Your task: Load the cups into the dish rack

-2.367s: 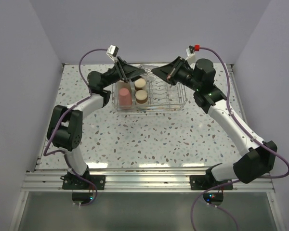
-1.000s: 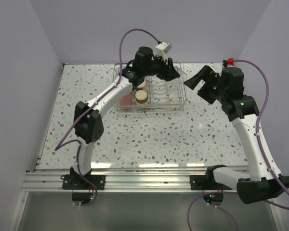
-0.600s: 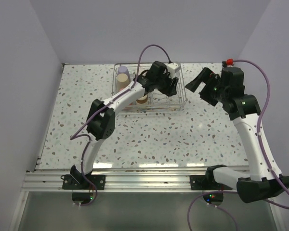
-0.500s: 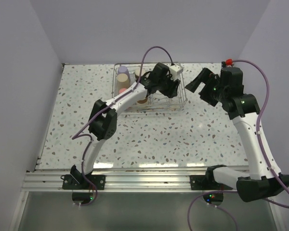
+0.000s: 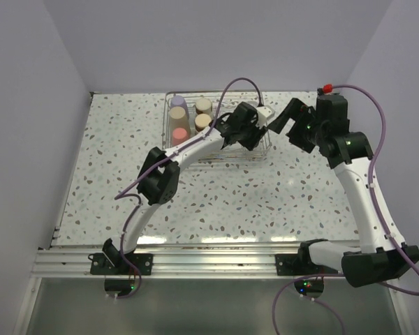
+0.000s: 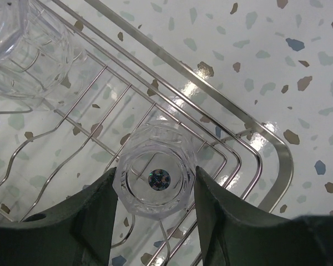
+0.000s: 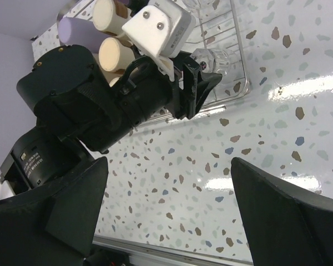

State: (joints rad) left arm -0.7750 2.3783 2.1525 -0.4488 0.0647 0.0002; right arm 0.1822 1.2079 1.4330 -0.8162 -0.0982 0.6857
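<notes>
My left gripper (image 6: pixel 157 176) is shut on a clear faceted cup (image 6: pixel 155 185), one dark finger pressed on each side. It hangs just above the wire floor at the right near corner of the dish rack (image 6: pixel 277 158). A second clear cup (image 6: pixel 22 47) lies in the rack beyond it. From above, the left gripper (image 5: pixel 251 139) reaches over the dish rack (image 5: pixel 195 159), where a lavender cup (image 5: pixel 178 102), three tan cups (image 5: pixel 203 105) and a red cup (image 5: pixel 178 132) stand at the left end. My right gripper (image 5: pixel 288 120) hovers open and empty beside the rack's right side.
The right wrist view shows the left arm's black wrist (image 7: pixel 100 105) and white camera block (image 7: pixel 155 25) close in front of my open right gripper (image 7: pixel 169 194), over bare speckled table (image 7: pixel 238 166). The table's metal front rail (image 5: pixel 209 262) runs along the near edge.
The left arm has swung from the rack's back left across to its right near corner, carrying the clear cup lower. The right arm pulled back to the right and has since held almost still.
</notes>
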